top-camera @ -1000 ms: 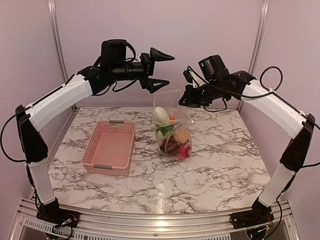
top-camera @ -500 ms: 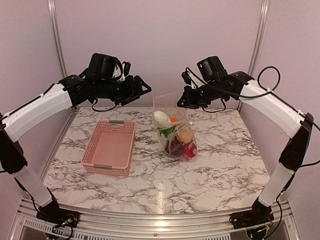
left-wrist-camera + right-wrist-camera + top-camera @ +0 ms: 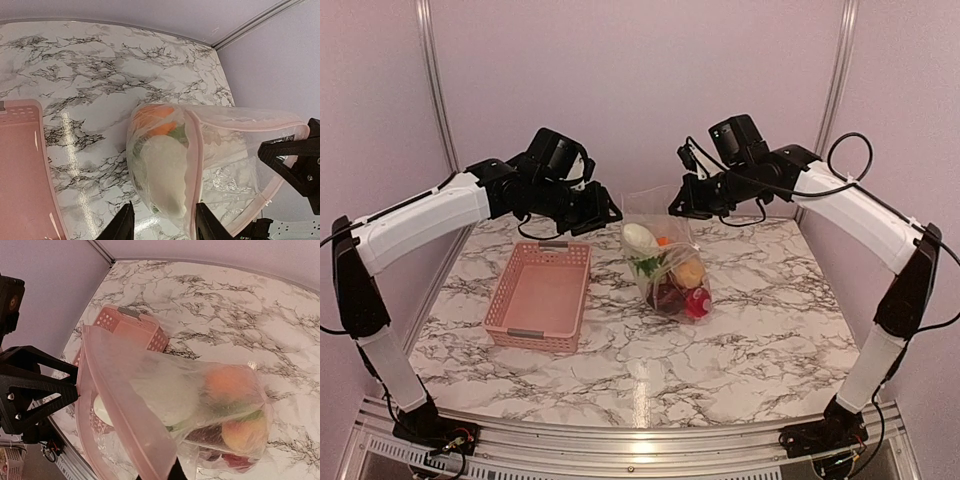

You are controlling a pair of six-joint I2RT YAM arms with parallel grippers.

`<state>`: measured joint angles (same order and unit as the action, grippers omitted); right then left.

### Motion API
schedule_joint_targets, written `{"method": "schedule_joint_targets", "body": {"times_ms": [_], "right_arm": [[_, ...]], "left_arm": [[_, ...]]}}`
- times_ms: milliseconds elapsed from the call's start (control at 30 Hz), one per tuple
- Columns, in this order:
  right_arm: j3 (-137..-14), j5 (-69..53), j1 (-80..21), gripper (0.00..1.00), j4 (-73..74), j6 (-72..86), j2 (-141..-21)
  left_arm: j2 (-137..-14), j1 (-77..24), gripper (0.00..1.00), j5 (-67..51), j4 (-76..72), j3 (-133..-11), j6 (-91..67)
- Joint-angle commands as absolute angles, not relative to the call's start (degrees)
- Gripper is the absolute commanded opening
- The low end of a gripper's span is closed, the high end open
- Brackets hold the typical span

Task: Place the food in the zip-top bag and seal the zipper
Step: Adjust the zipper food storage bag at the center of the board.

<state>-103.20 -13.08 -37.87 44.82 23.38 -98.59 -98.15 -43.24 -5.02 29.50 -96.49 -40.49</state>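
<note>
Zip-top bag point(image 3: 665, 250): upright, mouth uppermost so the contents stay in; it hangs from the right pincer, with its base apparently on the table point(image 3: 760, 320).
Food point(image 3: 672, 280): all bagged, white radish on top; well below both pincers.
Zipper point(image 3: 194, 165): unsealed, gaping in a loop between the two pincers.
Right gripper point(image 3: 674, 209): clamped on the mouth edge, judged to hold the strip taut.
Left gripper point(image 3: 608, 213): fingers apart, astride the opposite edge; contact cannot be told.
Pink basket point(image 3: 540, 295): below the left pincer, apart from the bag.
</note>
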Motion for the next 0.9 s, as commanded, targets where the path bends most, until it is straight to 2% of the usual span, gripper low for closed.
{"method": "schedule_joint_targets", "body": {"times_ms": [0, 133, 200, 267, 567, 767, 867], "right_arm": [[-104.1, -14.2, -38.8, 0.0, 42.3, 23.7, -100.0], [-104.7, -14.7, -39.3, 0.0, 42.4, 23.6, -101.1], [-105.0, -14.9, -39.5, 0.0, 42.5, 23.6, -101.5], [-105.2, -14.8, -39.8, 0.0, 42.6, 23.6, -101.7], [-105.0, -14.2, -39.9, 0.0, 42.4, 23.8, -101.6], [-105.4, -14.7, -40.1, 0.0, 42.3, 24.0, -102.0], [-105.6, -14.8, -40.2, 0.0, 42.7, 23.6, -102.2]], "left_arm": [[-101.2, -43.4, 0.41, -3.7, 33.6, -98.9, -39.6], [-102.8, -43.4, 0.35, -3.7, 34.2, -100.3, -39.1], [-103.4, -43.4, 0.26, -3.5, 34.7, -100.9, -39.1], [-103.5, -43.4, 0.23, -3.2, 34.8, -101.6, -38.8], [-100.8, -43.5, 0.38, -1.0, 38.9, -103.2, -38.4], [-102.7, -43.6, 0.39, -1.3, 41.2, -102.6, -39.1], [-103.7, -43.5, 0.35, -1.8, 40.8, -103.0, -39.0]]}}
